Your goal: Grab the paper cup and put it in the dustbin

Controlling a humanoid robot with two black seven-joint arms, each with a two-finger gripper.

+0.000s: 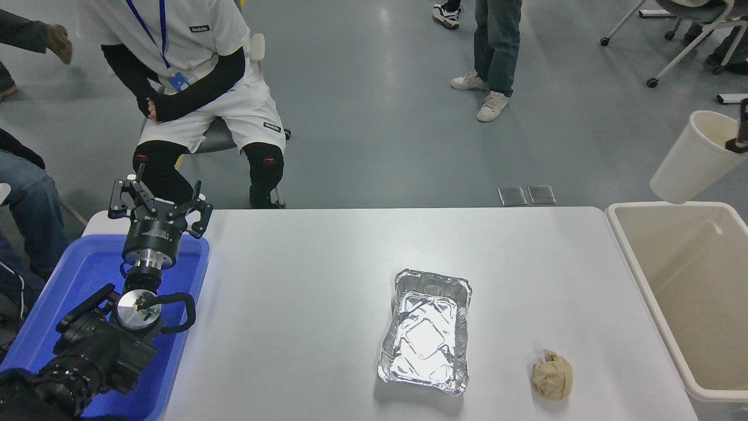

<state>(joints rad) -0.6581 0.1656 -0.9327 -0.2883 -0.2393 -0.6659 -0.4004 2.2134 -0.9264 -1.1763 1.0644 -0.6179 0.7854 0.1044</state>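
White table (327, 280) | paper cup (692, 159) tilted, rim at right gripper (738, 139)

One paper cup (689, 161), one dustbin (628, 245) and one blue tub (193, 280). One foil tray (432, 280), one crumpled paper ball (551, 375).

A crinkled silver foil tray (425, 332) lies on the white table (304, 304), right of centre, long side running away from the camera; a crumpled tan paper ball (551, 375) rests near the table's front right corner, apart from the tray; a blue rectangular plastic tub (76, 280) sits at the table's left end; beyond the far edge a person in white shirt and shorts (193, 88) sits on a chair; another in jeans and white trainers (491, 58) stands on the grey floor.
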